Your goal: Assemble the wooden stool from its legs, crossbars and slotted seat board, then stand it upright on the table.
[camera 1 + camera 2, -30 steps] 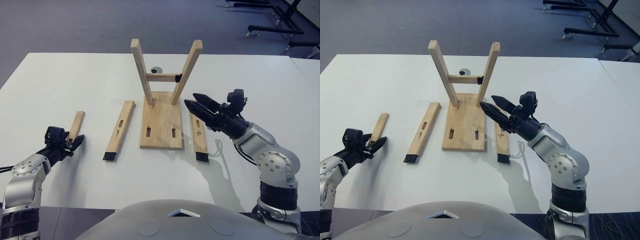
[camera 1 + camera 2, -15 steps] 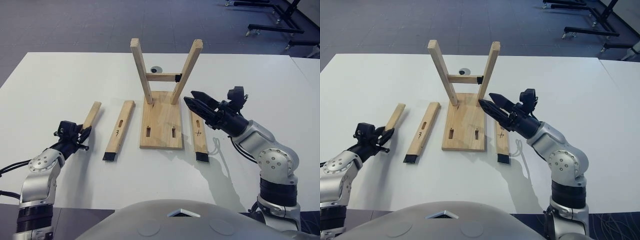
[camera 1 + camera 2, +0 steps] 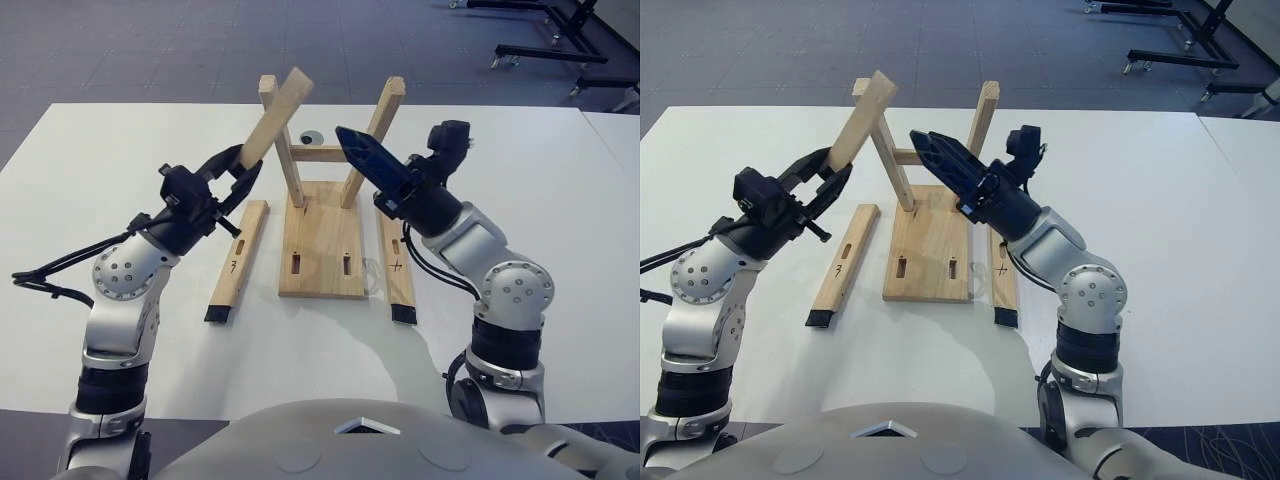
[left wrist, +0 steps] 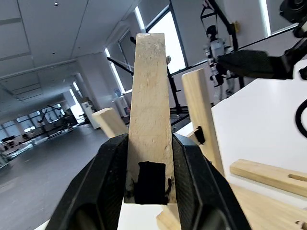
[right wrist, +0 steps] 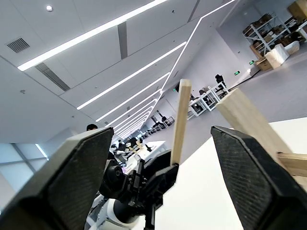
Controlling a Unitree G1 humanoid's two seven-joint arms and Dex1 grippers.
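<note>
You're looking at pale, bare wood throughout: the seat board (image 3: pixel 322 240) is matt with faint grain, and the upright legs (image 3: pixel 387 105) standing on it match. The loose crossbar (image 4: pixel 149 96) clamped in your left gripper (image 3: pixel 248 160) shows a rougher sawn face and a matt black patch near its end. The plank (image 3: pixel 238 258) left of the seat board has a black-capped end. Your right gripper (image 3: pixel 352 145) has black plastic fingers (image 5: pixel 81 177), finely stippled. The table (image 3: pixel 120 170) under the seat board is smooth, matt white.
</note>
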